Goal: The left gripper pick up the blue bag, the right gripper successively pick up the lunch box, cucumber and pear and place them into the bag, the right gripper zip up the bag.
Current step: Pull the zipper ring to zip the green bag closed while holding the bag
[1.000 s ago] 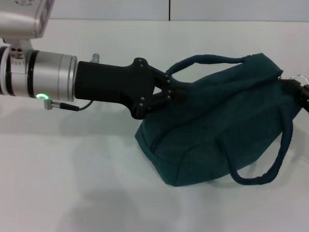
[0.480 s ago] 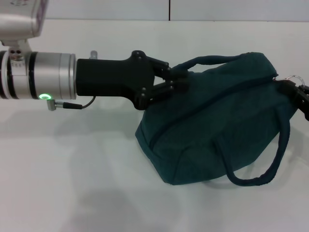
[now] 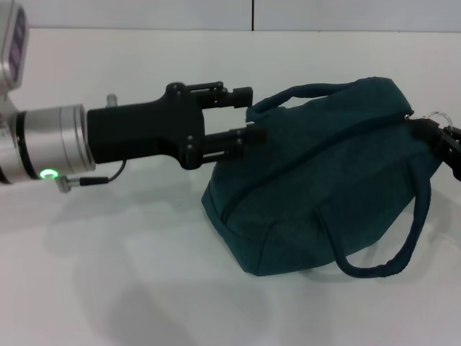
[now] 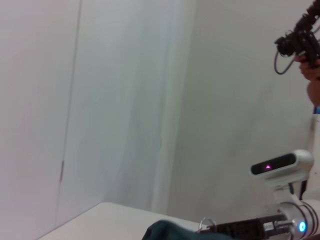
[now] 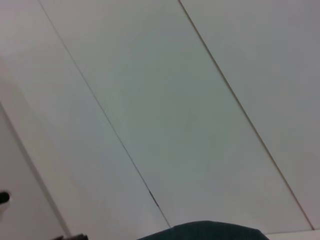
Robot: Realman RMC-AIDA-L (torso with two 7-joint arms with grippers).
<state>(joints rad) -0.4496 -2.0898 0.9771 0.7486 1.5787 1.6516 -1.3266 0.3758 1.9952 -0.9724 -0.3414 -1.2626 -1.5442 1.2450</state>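
Item: dark blue-green fabric bag (image 3: 324,180), zipped, on white worktop (image 3: 108,288) | left end effector (image 3: 248,114) spread, beside bag handle (image 3: 302,92), holding nothing | right end effector (image 3: 443,140) at zipper end, grip cannot tell | Risk: bag may slump unsupported | Obstructions: none.

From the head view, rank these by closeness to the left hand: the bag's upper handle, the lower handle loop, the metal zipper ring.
1. Upper handle: right at the open left hand, along the top of the blue bag.
2. Lower handle loop: hanging at the bag's front right.
3. Zipper ring: far right end, by the right hand.
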